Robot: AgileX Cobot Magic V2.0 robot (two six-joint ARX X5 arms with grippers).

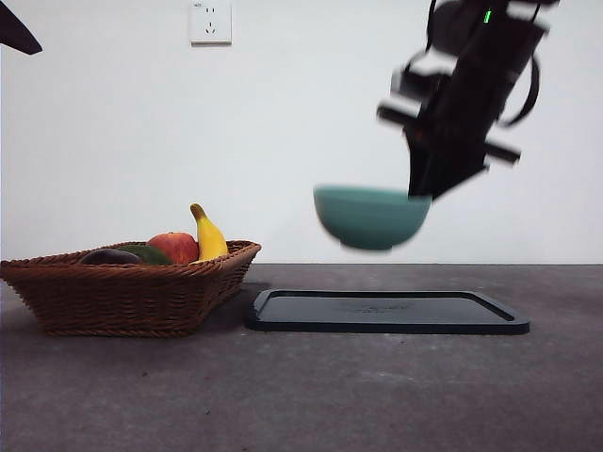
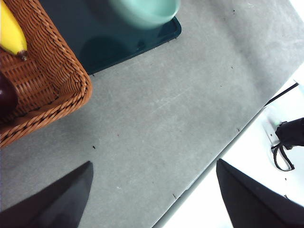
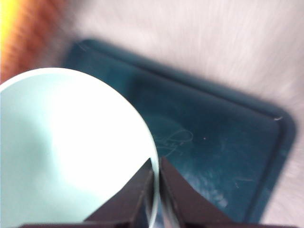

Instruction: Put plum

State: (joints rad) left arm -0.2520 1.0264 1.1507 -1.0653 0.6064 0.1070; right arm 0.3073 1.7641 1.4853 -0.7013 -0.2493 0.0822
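The plum (image 1: 108,256), dark and glossy, lies in the wicker basket (image 1: 122,294) at the left; in the left wrist view only an edge of the plum (image 2: 5,97) shows inside the basket (image 2: 57,66). My right gripper (image 1: 420,191) hangs in the air over the black tray (image 1: 386,312), shut on the rim of a teal bowl (image 1: 370,217). The right wrist view shows the right gripper (image 3: 156,164) pinching the bowl (image 3: 66,152) above the tray (image 3: 213,142). My left gripper (image 2: 154,164) is open and holds nothing, off to the basket's side.
A banana (image 1: 209,237), a red apple (image 1: 174,247) and a dark green fruit (image 1: 143,252) share the basket with the plum. The left arm shows only as a black tip (image 1: 17,33) at the top left corner. The table's edge (image 2: 223,152) runs near the left gripper.
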